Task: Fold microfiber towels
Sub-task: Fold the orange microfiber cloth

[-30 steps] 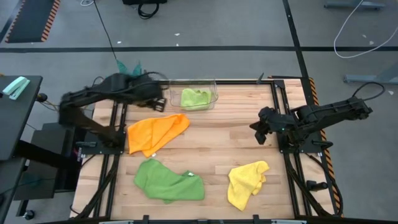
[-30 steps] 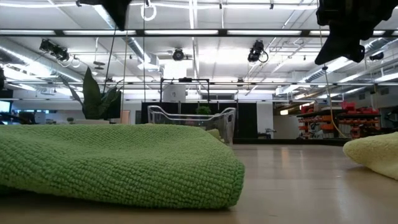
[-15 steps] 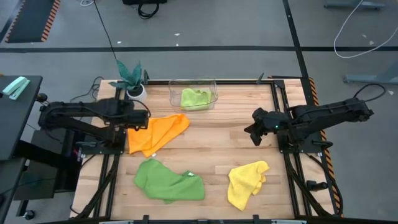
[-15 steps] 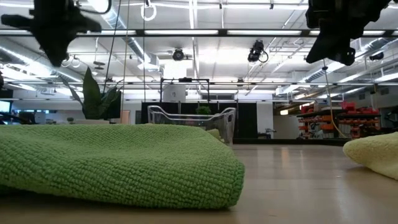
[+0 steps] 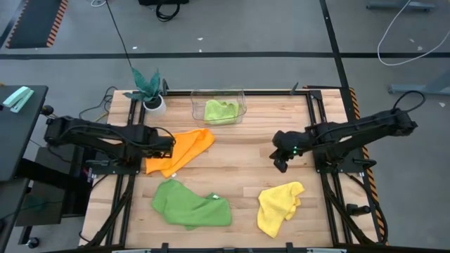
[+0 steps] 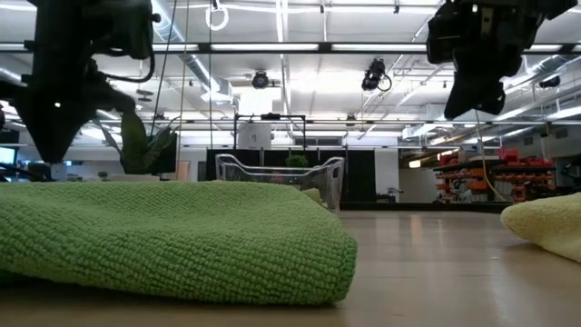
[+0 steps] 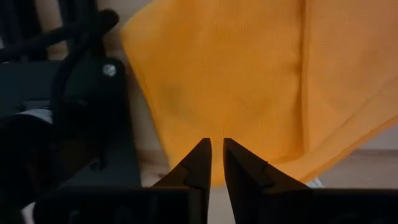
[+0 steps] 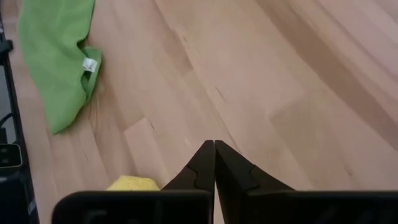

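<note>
likely limp and light, the orange towel (image 7: 249, 81) lies rumpled on the worktop (image 5: 239, 154) just ahead of the left fingers (image 7: 194, 163), nearly closed and empty, so a pinch at its near edge suits; right fingers (image 8: 204, 160) closed, empty.

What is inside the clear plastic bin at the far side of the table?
One crumpled light green towel lies inside the clear bin. What is under the towel cannot be seen, because the cloth covers most of the bin's floor.
</note>
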### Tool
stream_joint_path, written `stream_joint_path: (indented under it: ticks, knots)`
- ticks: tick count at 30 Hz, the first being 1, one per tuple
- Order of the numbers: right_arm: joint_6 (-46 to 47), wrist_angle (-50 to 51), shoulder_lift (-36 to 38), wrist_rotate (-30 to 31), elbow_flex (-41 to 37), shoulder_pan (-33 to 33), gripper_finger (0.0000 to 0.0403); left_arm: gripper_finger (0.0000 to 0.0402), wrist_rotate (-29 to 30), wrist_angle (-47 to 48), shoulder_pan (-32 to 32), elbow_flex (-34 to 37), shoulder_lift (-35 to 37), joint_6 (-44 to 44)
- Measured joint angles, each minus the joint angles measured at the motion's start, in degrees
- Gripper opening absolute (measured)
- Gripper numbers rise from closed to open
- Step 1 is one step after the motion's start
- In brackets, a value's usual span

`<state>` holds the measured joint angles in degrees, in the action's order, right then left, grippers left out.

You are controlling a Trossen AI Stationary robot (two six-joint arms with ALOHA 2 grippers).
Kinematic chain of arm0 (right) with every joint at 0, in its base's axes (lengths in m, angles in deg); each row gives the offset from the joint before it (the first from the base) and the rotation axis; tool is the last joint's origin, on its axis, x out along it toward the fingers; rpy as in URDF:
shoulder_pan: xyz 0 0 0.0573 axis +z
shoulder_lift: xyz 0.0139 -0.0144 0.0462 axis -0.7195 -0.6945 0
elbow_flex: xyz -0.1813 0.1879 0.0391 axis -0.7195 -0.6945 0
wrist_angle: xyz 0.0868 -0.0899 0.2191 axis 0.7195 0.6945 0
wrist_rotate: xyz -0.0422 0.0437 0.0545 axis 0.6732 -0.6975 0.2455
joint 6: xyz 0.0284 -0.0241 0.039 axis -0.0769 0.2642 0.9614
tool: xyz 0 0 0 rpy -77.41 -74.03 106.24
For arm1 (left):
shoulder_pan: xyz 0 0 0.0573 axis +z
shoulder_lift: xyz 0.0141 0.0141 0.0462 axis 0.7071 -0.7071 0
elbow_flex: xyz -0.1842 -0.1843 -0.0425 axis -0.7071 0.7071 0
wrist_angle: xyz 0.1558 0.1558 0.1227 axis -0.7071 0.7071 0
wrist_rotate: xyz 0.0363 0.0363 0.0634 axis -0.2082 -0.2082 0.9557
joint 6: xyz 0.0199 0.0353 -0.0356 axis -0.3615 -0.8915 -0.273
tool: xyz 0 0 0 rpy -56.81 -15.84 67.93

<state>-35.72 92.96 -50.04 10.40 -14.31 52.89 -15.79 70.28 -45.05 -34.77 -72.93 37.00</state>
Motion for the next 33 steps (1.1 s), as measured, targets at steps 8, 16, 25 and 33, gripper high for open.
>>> stream_joint_path:
  ticks: [8, 16, 25, 33]
  knots:
    - [-1.3, -5.9, -5.1, -3.6, 0.0, 0.0, 0.0006, 0.0028, -3.1, -4.4, 2.6, 0.2, -3.0, -2.2]
    - [-1.7, -9.8, -6.4, -3.6, 0.0, 0.0, 0.0012, 0.0010, -4.2, -4.9, 5.5, 0.1, -6.6, -3.0]
    - [-2.8, -11.2, -7.2, -3.6, 0.0, 0.0, 0.0009, 0.0029, -4.8, -12.3, 7.9, 0.3, -11.1, -5.3]
    - [-3.2, -12.1, -7.3, -3.6, 0.0, 0.0, 0.0008, 0.0014, -4.5, -14.2, 11.0, 0.1, -15.2, -7.6]
